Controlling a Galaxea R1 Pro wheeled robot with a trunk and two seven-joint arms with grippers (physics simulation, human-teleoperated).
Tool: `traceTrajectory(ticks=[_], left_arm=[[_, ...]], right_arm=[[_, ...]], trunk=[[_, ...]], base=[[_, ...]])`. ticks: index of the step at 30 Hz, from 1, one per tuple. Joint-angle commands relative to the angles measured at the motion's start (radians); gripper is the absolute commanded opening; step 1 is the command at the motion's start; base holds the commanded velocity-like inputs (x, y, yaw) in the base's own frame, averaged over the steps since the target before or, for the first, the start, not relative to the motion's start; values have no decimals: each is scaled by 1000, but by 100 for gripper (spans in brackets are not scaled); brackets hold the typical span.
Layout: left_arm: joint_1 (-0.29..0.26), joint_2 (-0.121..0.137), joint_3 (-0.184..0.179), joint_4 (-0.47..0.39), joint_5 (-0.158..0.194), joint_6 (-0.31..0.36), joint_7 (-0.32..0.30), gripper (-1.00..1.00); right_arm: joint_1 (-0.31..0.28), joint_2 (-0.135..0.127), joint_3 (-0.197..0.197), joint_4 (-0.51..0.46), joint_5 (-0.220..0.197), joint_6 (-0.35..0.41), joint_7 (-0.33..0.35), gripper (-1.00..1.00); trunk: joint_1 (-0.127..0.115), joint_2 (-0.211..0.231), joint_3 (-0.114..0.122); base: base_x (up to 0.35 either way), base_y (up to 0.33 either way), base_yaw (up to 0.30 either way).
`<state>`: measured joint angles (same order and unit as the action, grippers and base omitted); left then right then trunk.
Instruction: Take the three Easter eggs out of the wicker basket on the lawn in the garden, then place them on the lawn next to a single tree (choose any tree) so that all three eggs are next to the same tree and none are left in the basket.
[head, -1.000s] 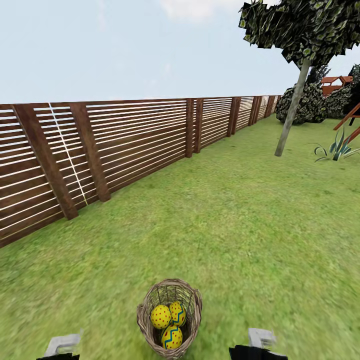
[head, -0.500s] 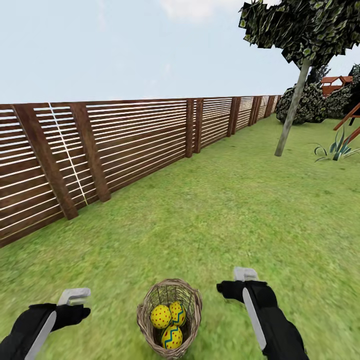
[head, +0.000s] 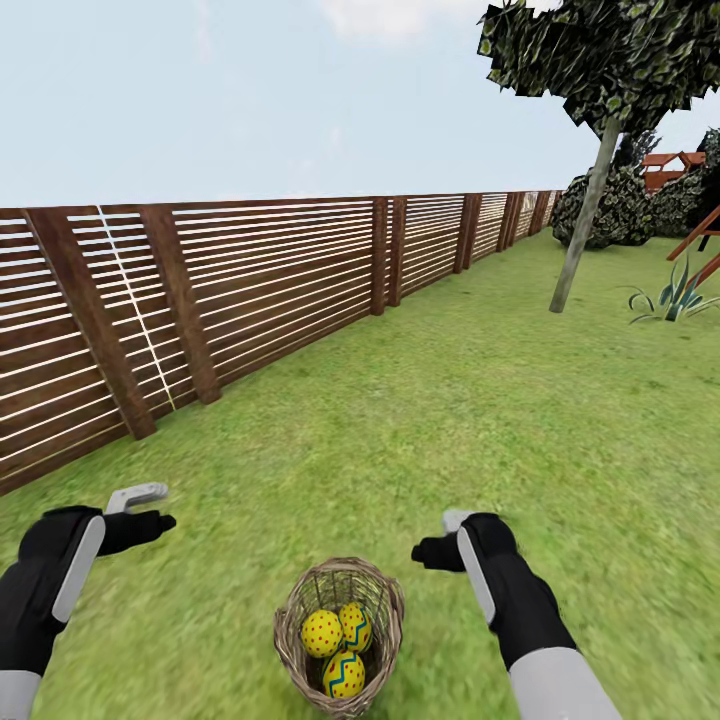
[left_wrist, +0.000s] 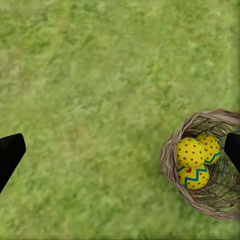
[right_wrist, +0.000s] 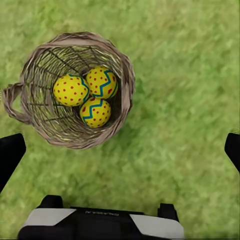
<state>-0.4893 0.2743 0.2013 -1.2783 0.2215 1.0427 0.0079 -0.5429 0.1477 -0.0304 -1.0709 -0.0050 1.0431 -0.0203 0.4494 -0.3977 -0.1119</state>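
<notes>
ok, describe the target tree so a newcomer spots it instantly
Follow the brown slatted fence along the lawn toward its far end. The tree stands on the grass out from the fence, short of the round dark bushes. It alone has a slim, pale, leaning bare trunk with dark leaves high up.

Three yellow, red-dotted Easter eggs with blue-teal zigzag bands lie clustered, touching, inside the round tan woven wicker basket on the short green lawn; the slim pale-trunked tree stands well apart.
</notes>
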Motion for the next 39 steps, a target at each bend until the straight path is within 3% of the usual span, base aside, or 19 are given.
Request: traceTrajectory(ticks=[1, 7, 12, 18, 32, 39], left_arm=[[0, 0, 3, 0, 7, 5, 1, 100], [8, -2, 4, 0, 13, 5, 3, 100], [17, -32, 4, 3, 9, 5, 7, 100], [34, -54, 4, 2, 12, 5, 6, 100], [41, -58, 4, 2, 11, 5, 6, 100], [41, -57, 5, 3, 6, 5, 5, 100]], right_arm=[[-12, 4, 2, 25, -1, 4, -2, 100], [-32, 11, 8, 100, -1, -5, -4, 100], [-73, 15, 10, 219, 0, -39, -7, 100], [-97, 17, 10, 274, 0, -73, -9, 100], [-159, 27, 19, 327, 2, -85, -9, 100], [-257, 27, 27, 513, 6, -158, -27, 100]], trunk=[[1, -2, -2], [1, -2, -2], [1, -2, -2], [1, -2, -2], [1, -2, -2], [1, -2, -2]], base=[[0, 0, 0], [0, 0, 0], [0, 0, 0], [0, 0, 0], [0, 0, 0], [0, 0, 0]])
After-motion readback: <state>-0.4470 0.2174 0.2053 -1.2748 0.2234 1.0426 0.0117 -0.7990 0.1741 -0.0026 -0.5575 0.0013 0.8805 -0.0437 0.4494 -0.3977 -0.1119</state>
